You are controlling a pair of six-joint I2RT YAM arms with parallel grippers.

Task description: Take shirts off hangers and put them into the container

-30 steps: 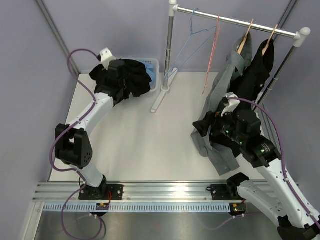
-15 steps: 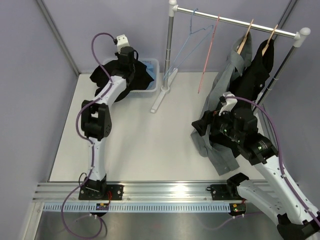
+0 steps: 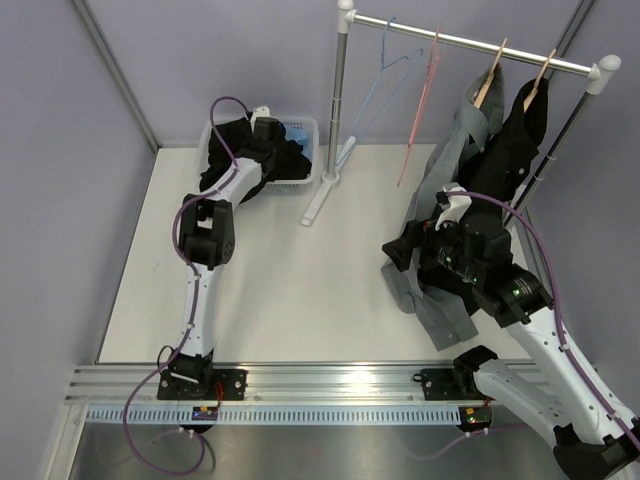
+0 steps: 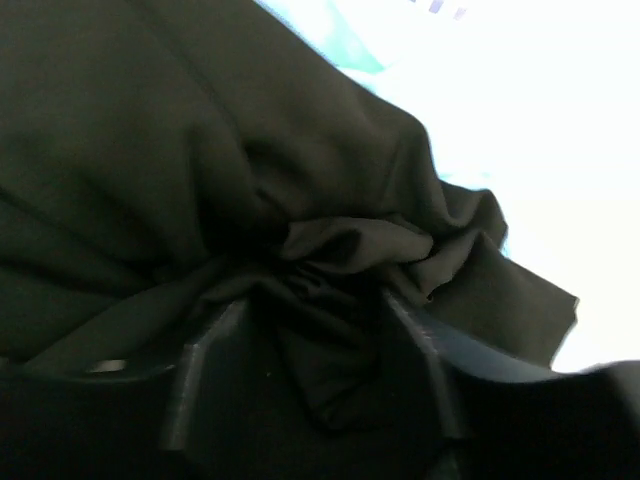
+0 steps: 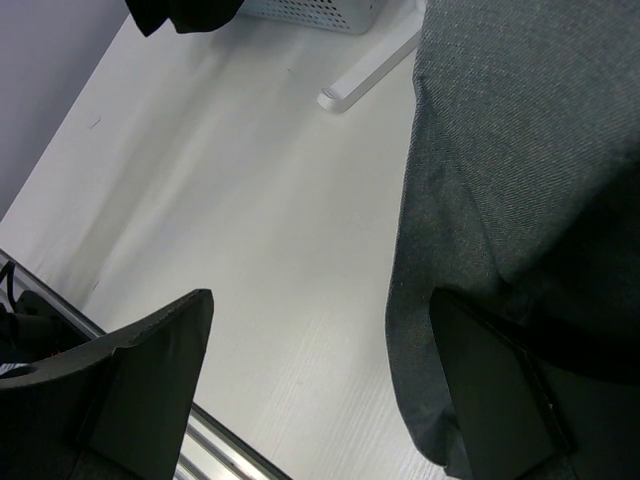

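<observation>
A black shirt (image 3: 250,160) lies bunched in the white container (image 3: 305,128), over a bit of light blue shirt (image 3: 298,127). My left gripper (image 3: 268,142) is pressed down into it. In the left wrist view its jaws (image 4: 310,335) stand apart, with loose black folds (image 4: 330,250) between them and nothing pinched. A grey shirt (image 3: 440,200) and another black shirt (image 3: 515,140) hang on wooden hangers (image 3: 490,80). The blue hanger (image 3: 385,62) and the pink hanger (image 3: 428,85) are bare. My right gripper (image 3: 400,255) is open beside the grey shirt's hem (image 5: 480,200), which hangs behind its right finger (image 5: 500,385).
The white-and-chrome rail (image 3: 470,42) spans the back right. Its post (image 3: 340,90) and white foot (image 3: 320,200) stand just right of the container. In the right wrist view that foot (image 5: 365,75) and the container's perforated wall (image 5: 320,12) show at the top.
My left arm has swung from the basket's left side to over it and lowered the black shirt in. Its jaws have parted from shut. The right arm has barely moved.
</observation>
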